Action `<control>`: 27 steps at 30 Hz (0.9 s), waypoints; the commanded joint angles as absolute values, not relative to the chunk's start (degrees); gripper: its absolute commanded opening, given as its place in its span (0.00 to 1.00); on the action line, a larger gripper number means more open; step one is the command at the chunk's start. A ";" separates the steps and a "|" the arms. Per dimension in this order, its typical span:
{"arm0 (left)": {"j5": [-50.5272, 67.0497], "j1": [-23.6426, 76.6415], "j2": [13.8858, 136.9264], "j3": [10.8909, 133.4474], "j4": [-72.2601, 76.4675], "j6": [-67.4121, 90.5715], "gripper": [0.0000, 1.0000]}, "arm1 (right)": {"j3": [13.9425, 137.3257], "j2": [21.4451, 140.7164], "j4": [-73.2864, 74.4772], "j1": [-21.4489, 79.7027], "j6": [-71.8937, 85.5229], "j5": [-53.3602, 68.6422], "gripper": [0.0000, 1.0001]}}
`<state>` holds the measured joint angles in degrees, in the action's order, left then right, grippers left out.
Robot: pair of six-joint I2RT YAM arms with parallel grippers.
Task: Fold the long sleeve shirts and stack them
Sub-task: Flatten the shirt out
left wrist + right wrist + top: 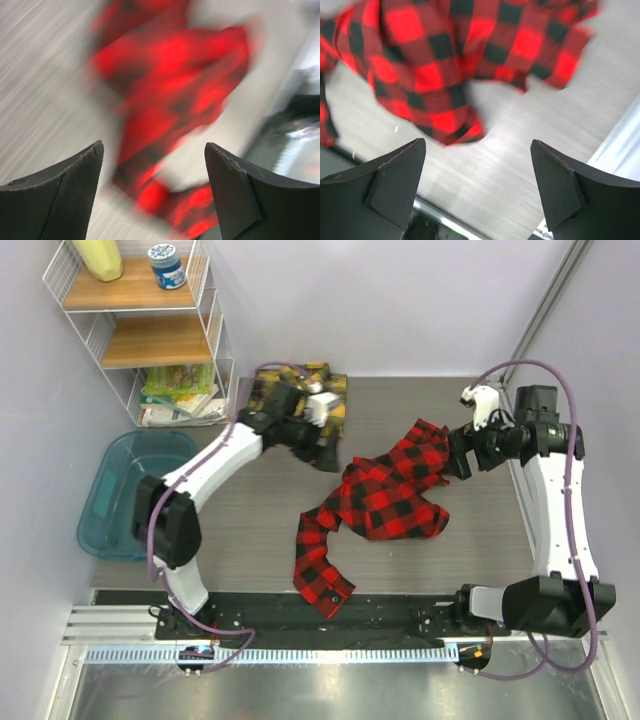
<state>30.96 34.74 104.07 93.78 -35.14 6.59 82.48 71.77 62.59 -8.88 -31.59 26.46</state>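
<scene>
Centrally on the grey, finely grained table (250, 530), the red-and-black shirt (390, 490) is seen lying in a rumpled, roughly triangular heap, its soft flannel marked in bold squares. One long sleeve is trailed toward the lower left of the frame and ends in a squared cuff.

The yellow-and-black shirt (338, 400) is folded flat at the upper centre, against the table's far edge, and is partly covered by the left arm's wrist. The left gripper (322, 452) is held at that shirt's lower right corner. In the left wrist view its dark, matt, wedge-shaped fingers (75, 185) are shown wide apart with nothing between them. Beyond them only a red-and-dark smear is seen, most likely the red shirt.

The right gripper (458, 455) is placed just beside the red shirt's upper right edge. Its fingers (395, 180) are likewise spread and empty over bare table, with the checked hem beyond them.

At the upper left a white wire shelf (160, 340) with wooden boards is stood, bearing a yellow bottle (98, 258) and a blue-lidded jar (167, 267). A translucent teal bin (95, 510) is set at the left.
</scene>
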 commanded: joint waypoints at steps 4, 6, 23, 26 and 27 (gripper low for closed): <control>23.81 28.92 88.42 69.65 -50.97 -17.75 0.83 | 72.79 70.32 61.63 7.32 -33.33 22.07 0.91; 25.04 29.09 88.50 66.29 -50.28 -17.93 0.84 | 68.76 69.09 56.44 13.25 -31.74 18.65 0.90; 18.23 45.78 92.89 56.95 -31.38 -8.79 0.91 | 66.36 70.49 50.98 17.58 -31.29 17.48 0.83; 17.55 47.11 97.90 60.55 -32.77 -8.52 0.49 | 66.97 69.70 50.10 14.43 -29.62 20.11 0.85; 19.14 46.94 98.43 63.60 -36.96 -10.27 0.17 | 67.06 69.09 49.75 12.41 -29.62 20.74 0.86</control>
